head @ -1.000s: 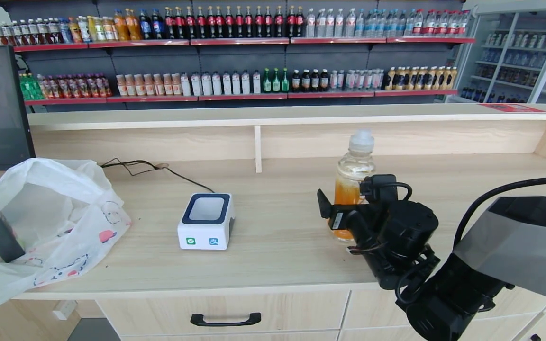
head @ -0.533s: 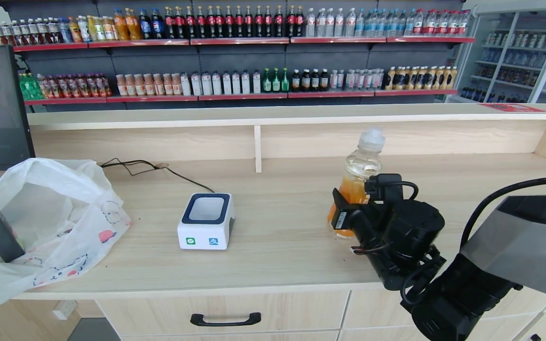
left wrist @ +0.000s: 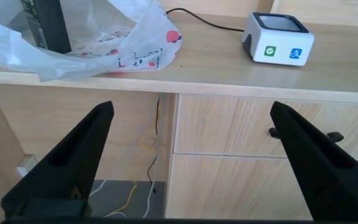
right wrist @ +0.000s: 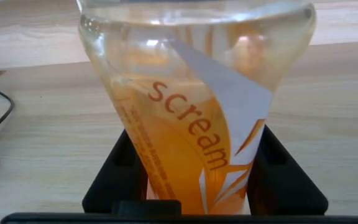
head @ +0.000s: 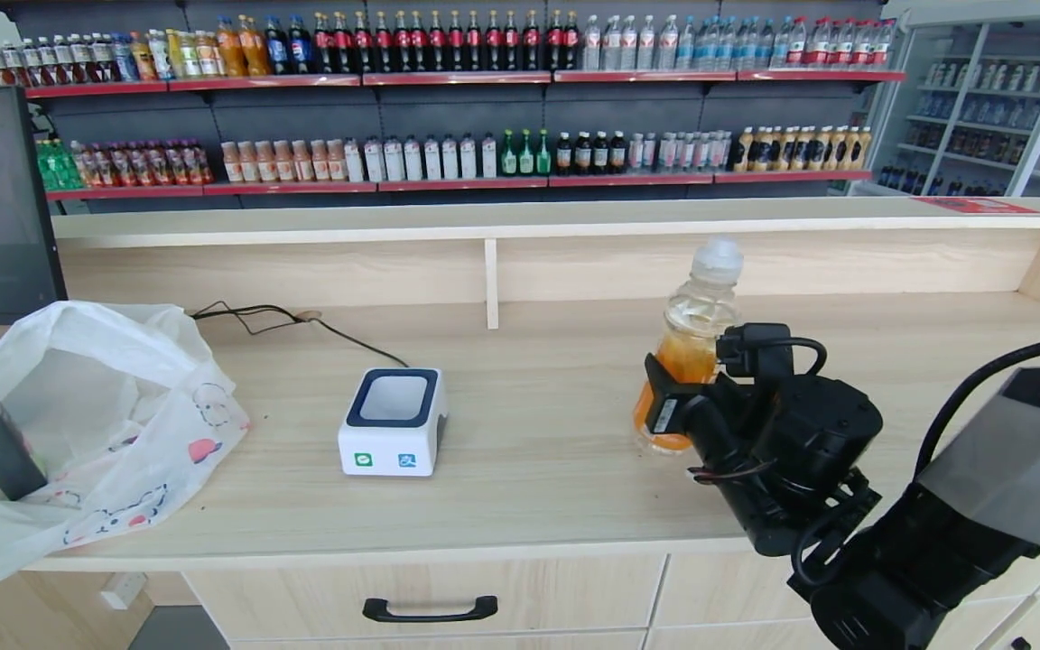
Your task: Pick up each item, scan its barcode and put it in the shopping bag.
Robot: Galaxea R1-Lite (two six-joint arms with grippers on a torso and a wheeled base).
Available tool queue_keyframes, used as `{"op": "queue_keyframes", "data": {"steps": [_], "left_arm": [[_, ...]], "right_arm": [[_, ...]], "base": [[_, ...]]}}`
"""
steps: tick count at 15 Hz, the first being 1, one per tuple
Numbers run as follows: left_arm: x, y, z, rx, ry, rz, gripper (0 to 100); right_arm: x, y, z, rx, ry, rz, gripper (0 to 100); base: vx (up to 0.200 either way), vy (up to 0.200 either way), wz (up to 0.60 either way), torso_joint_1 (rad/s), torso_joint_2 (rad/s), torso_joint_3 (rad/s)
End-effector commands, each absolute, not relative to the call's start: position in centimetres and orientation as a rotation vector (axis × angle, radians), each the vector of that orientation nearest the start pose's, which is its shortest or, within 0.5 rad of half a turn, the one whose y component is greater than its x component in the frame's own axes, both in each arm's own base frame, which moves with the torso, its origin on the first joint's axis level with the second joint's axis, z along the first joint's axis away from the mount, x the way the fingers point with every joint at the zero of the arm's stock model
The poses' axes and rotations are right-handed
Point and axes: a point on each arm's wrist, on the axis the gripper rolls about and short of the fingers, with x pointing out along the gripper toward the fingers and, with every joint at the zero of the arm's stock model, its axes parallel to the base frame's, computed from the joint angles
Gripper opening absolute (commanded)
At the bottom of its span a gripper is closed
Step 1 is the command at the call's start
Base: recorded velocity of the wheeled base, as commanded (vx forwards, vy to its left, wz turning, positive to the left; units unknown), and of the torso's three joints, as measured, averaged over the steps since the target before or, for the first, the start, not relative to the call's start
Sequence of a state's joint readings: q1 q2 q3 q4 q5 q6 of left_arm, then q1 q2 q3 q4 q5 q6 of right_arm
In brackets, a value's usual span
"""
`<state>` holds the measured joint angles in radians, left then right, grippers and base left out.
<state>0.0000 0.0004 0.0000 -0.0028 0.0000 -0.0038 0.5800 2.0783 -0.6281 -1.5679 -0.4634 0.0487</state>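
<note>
The bottle (head: 690, 348), part full of orange drink, is at the right of the bench (head: 529, 487) and leans a little to the right. I cannot tell whether its base is clear of the wood. The right pincer (head: 675, 411) is clamped on its lower, labelled body, one finger on each side.

This looks like the pick-up step: the grasp is made, and scan and bagging are not yet done. Next, the bottle needs carrying left to the scanner (head: 391, 420), well apart, and turning so the barcode meets the top window. The fingers may cover part of the label.

Beyond lies the bag (head: 96, 424), at the bench's left end. The left pincer (left wrist: 191, 162) hangs wide and empty in front of the bench edge.
</note>
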Motion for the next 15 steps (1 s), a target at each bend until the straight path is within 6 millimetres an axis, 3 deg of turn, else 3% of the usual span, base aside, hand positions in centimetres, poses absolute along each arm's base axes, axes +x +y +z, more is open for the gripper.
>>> {"op": "queue_keyframes", "data": {"steps": [1, 7, 12, 15], "left_arm": [[-2.3, 0.0, 7.6, -0.005, -0.003, 0.000, 100], [-2.3, 0.0, 7.6, -0.005, -0.003, 0.000, 100], [-2.3, 0.0, 7.6, -0.002, -0.002, 0.000, 100], [-2.3, 0.0, 7.6, -0.002, -0.002, 0.000, 100]], "right_arm": [[28.5, 17.5, 11.8, 0.118, -0.117, 0.119, 0], [27.3, 16.9, 13.8, 0.143, -0.162, 0.126, 0], [24.8, 15.9, 16.1, 0.170, -0.204, 0.148, 0], [22.1, 16.4, 17.1, 0.187, -0.220, 0.219, 0]], "base": [[0.000, 0.000, 0.00, 0.000, 0.00, 0.000], [0.000, 0.000, 0.00, 0.000, 0.00, 0.000], [0.000, 0.000, 0.00, 0.000, 0.00, 0.000], [0.000, 0.000, 0.00, 0.000, 0.00, 0.000]]}}
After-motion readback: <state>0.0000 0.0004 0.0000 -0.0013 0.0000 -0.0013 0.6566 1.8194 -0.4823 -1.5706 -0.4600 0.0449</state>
